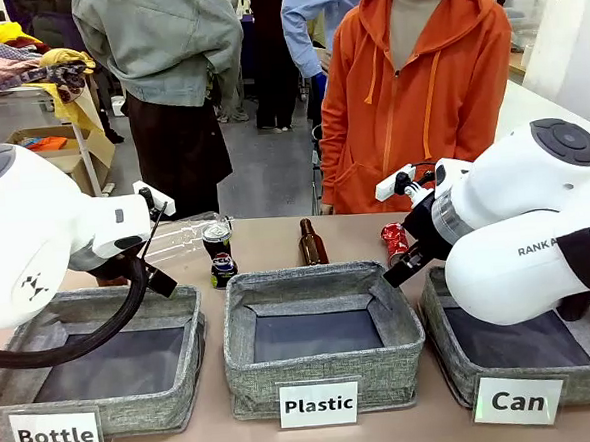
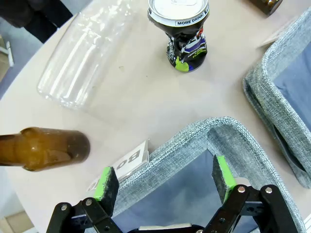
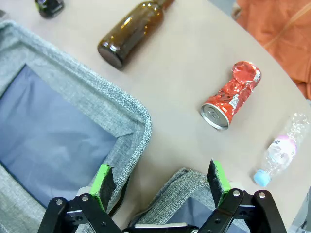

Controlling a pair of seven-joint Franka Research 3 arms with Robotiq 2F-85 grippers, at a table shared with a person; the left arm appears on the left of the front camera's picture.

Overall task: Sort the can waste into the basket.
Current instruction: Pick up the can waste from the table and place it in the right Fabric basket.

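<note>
Dented red can (image 3: pixel 232 94) lies flat (top showing) near the basket (image 1: pixel 448 364).

A brown bottle (image 1: pixel 311 243) lay on the counter (image 1: pixel 266 241) beyond the "Plastic" basket (image 1: pixel 324 364); the "Bottle" basket (image 1: pixel 146 410) sat left.

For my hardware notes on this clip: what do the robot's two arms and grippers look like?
The left arm and right arm are rounded white shells with grey joint caps. A black cable loops under the left arm; the right bears dark lettering. The left gripper and right gripper are black bolted linkages with green pads.
</note>
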